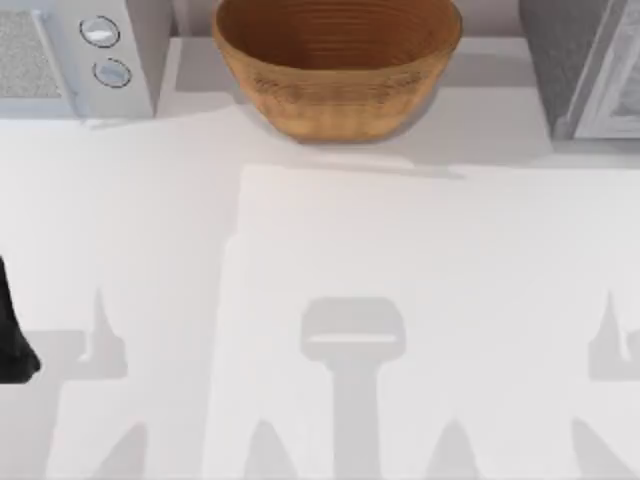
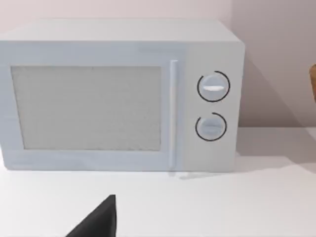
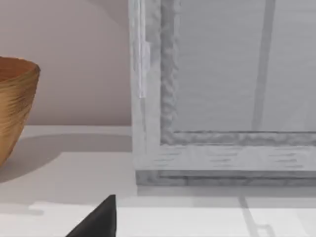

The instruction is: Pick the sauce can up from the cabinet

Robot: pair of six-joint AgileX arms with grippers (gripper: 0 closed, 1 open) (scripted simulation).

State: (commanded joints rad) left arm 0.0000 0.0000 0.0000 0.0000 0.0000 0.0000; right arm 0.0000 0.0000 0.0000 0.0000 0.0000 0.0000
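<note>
The sauce can is out of view. The cabinet (image 1: 590, 65) stands at the table's back right, a large box with a grey speckled side and a white-framed front; the right wrist view faces its closed front panel (image 3: 222, 74) from close by. A dark part of my right gripper (image 3: 98, 221) pokes into that view, low over the table in front of the cabinet. My left arm (image 1: 12, 330) sits at the table's left edge, and a dark part of my left gripper (image 2: 98, 221) points toward the microwave.
A pale microwave (image 1: 70, 55) with two round knobs (image 2: 212, 106) stands at the back left. A large woven basket (image 1: 335, 65) sits at the back middle, its edge also in the right wrist view (image 3: 15, 106). The white tabletop (image 1: 400, 260) spreads in front.
</note>
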